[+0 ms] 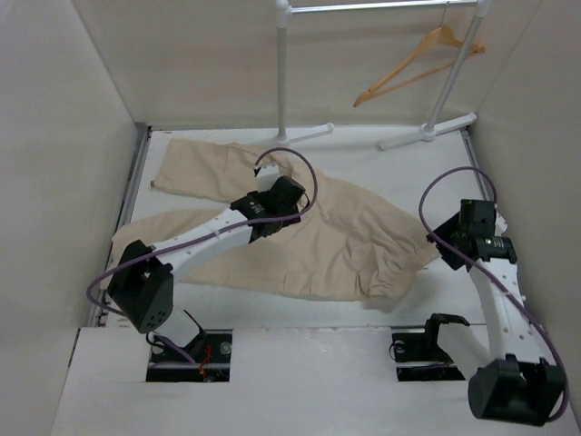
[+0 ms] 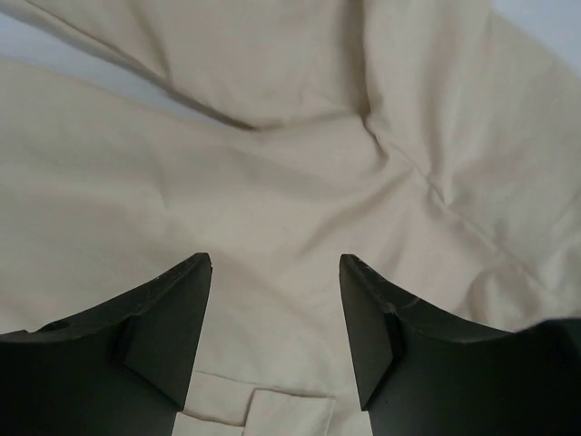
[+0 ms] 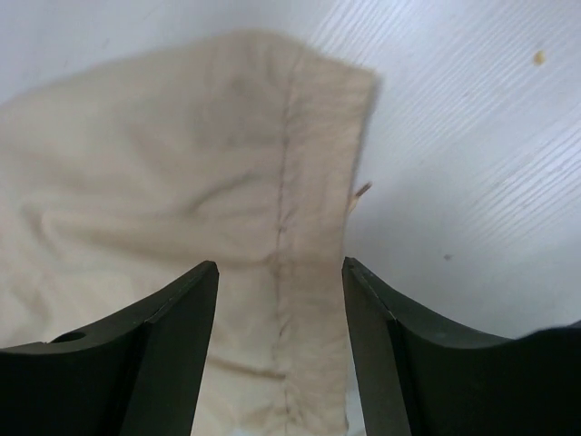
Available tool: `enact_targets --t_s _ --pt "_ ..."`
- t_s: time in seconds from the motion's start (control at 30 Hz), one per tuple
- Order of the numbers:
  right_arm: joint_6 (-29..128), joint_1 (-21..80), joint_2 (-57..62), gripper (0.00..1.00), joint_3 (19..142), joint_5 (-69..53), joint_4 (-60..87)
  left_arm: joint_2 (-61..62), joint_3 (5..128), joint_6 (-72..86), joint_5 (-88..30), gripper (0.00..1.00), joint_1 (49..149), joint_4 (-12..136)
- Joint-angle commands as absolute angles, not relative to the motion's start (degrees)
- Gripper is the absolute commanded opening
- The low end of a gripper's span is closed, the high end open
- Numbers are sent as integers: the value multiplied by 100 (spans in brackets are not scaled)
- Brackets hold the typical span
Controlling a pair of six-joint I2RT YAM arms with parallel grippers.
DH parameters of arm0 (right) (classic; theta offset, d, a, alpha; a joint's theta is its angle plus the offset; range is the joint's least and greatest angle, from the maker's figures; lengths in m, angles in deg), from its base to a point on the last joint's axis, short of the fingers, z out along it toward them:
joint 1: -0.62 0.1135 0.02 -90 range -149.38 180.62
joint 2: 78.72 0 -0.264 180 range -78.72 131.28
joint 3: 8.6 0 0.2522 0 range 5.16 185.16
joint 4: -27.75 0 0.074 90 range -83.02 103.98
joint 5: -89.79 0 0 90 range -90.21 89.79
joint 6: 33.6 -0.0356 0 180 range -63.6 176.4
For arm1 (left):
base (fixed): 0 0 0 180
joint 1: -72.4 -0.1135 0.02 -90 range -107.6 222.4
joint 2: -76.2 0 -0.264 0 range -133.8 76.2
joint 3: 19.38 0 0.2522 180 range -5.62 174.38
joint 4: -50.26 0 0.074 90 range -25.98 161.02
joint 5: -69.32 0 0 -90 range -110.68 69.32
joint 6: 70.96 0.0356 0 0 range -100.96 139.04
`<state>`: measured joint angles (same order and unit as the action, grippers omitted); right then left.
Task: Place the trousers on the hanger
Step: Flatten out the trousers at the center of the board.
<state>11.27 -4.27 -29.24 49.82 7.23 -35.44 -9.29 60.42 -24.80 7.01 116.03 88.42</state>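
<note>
The beige trousers point(image 1: 345, 236) lie spread on the white table, legs to the left, gathered waist at the right. The orange-tan wooden hanger point(image 1: 419, 62) hangs by its hook from the rack bar at the back right. My left gripper point(image 1: 270, 221) is open just above the trousers' middle; the left wrist view shows cloth point(image 2: 272, 182) and a pocket flap between the jaws point(image 2: 275, 263). My right gripper point(image 1: 451, 238) is open over the waist edge; the right wrist view shows the stitched waistband point(image 3: 281, 209) between the jaws point(image 3: 280, 268).
The white rack's poles point(image 1: 282, 73) and feet point(image 1: 427, 132) stand at the back of the table. White walls close in on the left, back and right. Bare table point(image 3: 472, 136) shows right of the waistband.
</note>
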Motion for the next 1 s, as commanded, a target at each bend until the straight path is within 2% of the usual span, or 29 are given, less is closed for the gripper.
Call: enact_targets --t_s 0.0,0.13,0.27,0.43,0.5,0.53,0.67,0.77,0.97 --pt "1333 -1075 -2442 62 4796 918 -2611 -905 5882 -2587 483 57 11682 8530" --pt "1166 -1471 -1722 63 4787 1120 -2110 -862 5188 -2613 262 57 11630 8318" --pt "1070 -1595 -693 63 4936 1270 -1828 -283 4195 -2903 165 55 11358 8265" --pt "780 -1587 46 58 4823 1033 -1406 447 3114 -3185 -186 53 10831 8317" --pt "709 -1586 205 51 4831 928 -1292 702 2771 -3229 -327 52 10576 8353" --pt "683 -1578 319 39 4866 884 -1213 807 2630 -3238 -388 52 10453 8362" --pt "621 -1578 417 6 5006 857 -922 1194 2137 -3264 -600 49 9961 8528" --pt "639 -1534 119 1 5444 1059 -834 1519 1873 -3264 -644 47 9688 8747" --pt "849 -1525 -287 1 6754 1209 -667 2117 1741 -3387 -828 46 9573 9293"
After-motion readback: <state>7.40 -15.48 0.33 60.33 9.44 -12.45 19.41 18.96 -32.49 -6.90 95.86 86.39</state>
